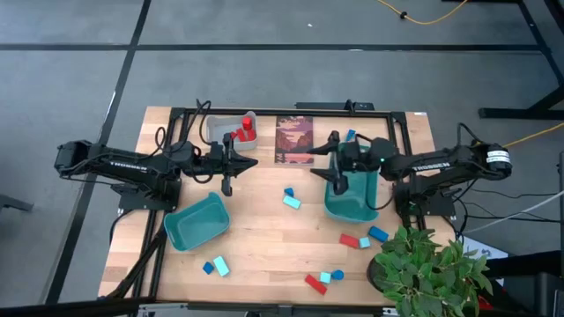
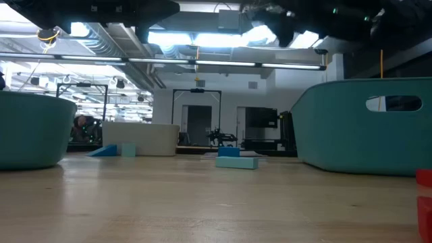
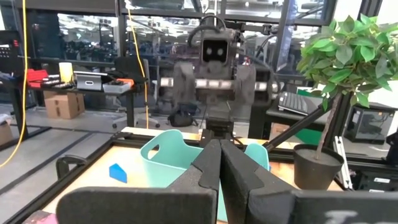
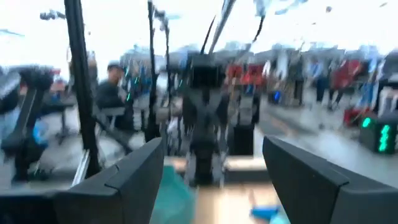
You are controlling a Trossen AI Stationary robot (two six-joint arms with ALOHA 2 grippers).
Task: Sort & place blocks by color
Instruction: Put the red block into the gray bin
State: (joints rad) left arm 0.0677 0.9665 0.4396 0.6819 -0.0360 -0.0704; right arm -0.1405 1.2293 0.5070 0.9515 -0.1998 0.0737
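Observation:
Red, dark blue and cyan blocks lie scattered on the wooden table. A cyan block [image 1: 291,202] and a blue block [image 1: 287,190] sit mid-table; red [image 1: 350,239], cyan [image 1: 364,241] and blue [image 1: 377,234] ones lie near the plant. Others lie at the near edge [image 1: 315,283] [image 1: 215,265]. Red blocks [image 1: 240,134] rest in the grey bin [image 1: 220,129]. My left gripper [image 1: 247,163] [image 3: 219,155] hovers shut and empty beside the grey bin. My right gripper [image 1: 315,160] [image 4: 211,165] is open and empty, raised by the right teal bin's [image 1: 352,195] far-left rim.
A second teal bin [image 1: 196,220] stands near the left arm. A dark picture card [image 1: 294,139] lies at the far edge, with a blue block [image 1: 350,135] beside it. A potted plant [image 1: 427,264] crowds the near right corner. A black frame rail [image 1: 291,111] runs along the far side.

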